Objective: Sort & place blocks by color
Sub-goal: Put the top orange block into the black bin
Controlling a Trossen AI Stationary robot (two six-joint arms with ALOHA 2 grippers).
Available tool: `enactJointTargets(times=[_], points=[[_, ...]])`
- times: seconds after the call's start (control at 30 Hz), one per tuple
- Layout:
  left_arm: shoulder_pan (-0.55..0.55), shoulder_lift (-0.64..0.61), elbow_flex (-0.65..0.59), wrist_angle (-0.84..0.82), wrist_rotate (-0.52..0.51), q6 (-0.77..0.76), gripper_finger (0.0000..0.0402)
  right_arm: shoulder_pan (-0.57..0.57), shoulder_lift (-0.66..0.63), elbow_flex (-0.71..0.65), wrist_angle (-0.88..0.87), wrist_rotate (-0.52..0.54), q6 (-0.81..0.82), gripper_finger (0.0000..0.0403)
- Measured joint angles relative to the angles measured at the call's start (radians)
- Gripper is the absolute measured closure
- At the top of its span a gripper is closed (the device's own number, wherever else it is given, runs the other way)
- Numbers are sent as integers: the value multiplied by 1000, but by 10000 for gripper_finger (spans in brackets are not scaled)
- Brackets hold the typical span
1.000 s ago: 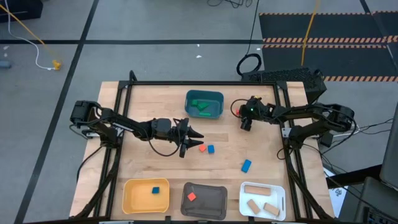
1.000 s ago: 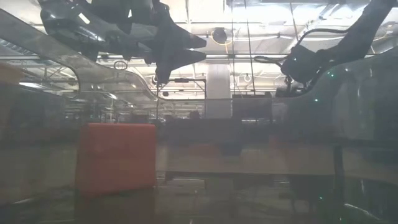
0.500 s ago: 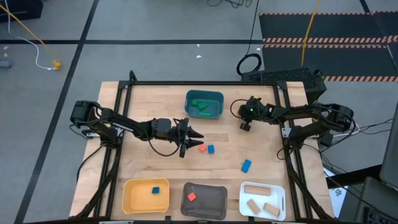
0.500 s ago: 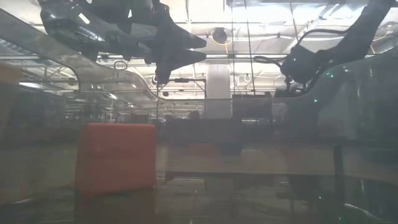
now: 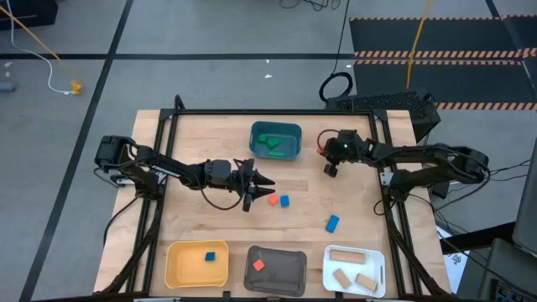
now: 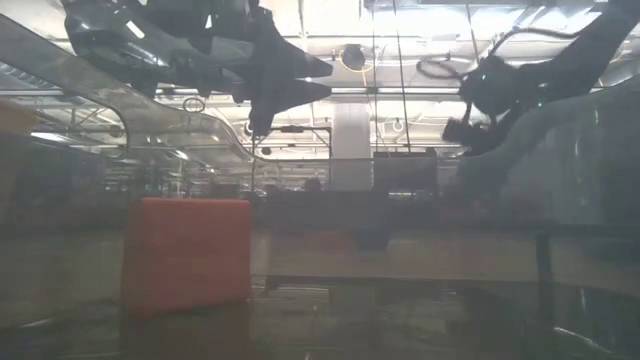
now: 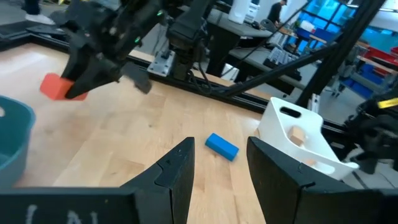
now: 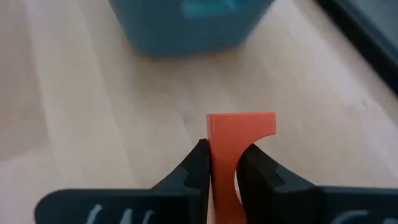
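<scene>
Four trays are set on the desk (image 5: 201,147); right pincer (image 8: 224,163) clamped on red block (image 8: 239,127), left pincer (image 7: 219,163) apart.

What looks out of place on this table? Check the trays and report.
Nothing stands out. Teal tray holds only green blocks, yellow tray a blue block, grey tray a red block, white tray tan blocks. A loose red block and two loose blue blocks wait on the table; the right claw grips another red block.
</scene>
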Motion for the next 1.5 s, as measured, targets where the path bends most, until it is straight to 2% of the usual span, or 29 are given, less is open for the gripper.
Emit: enactJointTargets(times=[0.3, 0.43, 0.53, 0.77, 0.93, 1.07, 1.3, 1.5], points=[[1, 0, 0, 1, -36, -2, 254, 0, -150, 0, 29, -175, 109, 361], [0, 0, 0, 1, -84, 16, 254, 6, -195, 1, 174, -306, 227, 361], [0, 0, 0, 3, -152, 50, 254, 42, -203, 2, 329, -358, 297, 361], [-5, 0, 0, 11, -178, 61, 254, 222, -180, 3, 604, -358, 321, 361], [-33, 0, 0, 33, -179, 83, 254, 348, -108, 4, 728, -281, 312, 361], [-52, 0, 0, 48, -177, 83, 254, 423, -33, 4, 835, -275, 304, 361], [-100, 0, 0, 51, -174, 59, 246, 483, 66, 4, 993, -223, 272, 360], [-123, 0, 0, 49, -175, 78, 191, 504, 104, 4, 1035, -223, 292, 360]])
